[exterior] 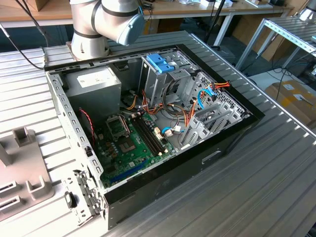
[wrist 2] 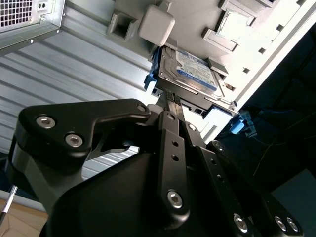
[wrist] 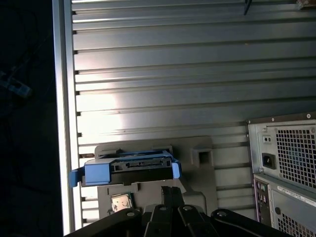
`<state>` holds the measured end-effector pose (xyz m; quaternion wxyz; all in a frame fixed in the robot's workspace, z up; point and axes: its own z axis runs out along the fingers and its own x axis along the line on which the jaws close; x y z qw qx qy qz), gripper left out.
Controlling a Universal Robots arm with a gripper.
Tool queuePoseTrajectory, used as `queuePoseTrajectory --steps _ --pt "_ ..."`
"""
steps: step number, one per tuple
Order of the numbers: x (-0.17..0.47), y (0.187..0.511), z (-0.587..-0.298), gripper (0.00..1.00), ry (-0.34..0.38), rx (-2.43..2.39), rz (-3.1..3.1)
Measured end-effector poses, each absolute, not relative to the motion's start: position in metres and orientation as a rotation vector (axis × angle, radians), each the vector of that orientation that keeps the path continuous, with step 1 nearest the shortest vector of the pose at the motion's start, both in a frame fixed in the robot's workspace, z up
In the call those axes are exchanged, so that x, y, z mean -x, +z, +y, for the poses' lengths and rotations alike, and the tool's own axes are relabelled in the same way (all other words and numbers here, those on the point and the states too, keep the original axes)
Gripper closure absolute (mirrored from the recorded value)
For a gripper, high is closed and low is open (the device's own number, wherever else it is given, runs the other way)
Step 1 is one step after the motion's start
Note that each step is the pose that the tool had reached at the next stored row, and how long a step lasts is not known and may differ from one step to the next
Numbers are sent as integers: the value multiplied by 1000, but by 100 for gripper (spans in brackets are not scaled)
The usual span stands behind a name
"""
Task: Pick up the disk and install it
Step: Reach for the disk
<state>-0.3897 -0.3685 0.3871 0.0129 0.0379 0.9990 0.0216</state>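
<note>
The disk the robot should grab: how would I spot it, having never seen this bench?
On the ribbed metal table, beside the computer case, lies a grey holder plate. The disk rests on it, just ahead of the gripper: a flat silver slab, alone there in having a light-blue frame and a white-and-blue label.

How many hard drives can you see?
1. The hard drive lies on the grey holder, just ahead of the claw in the second wrist view. More may be hidden inside the computer case.
</note>
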Motion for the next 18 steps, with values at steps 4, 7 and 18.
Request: queuePoseTrajectory --steps 4,7,18 --pt "390 387 -368 89 67 -118 3113" --pt "390 387 -368 89 67 -118 3113" --pt "405 387 -368 89 67 -118 3113"
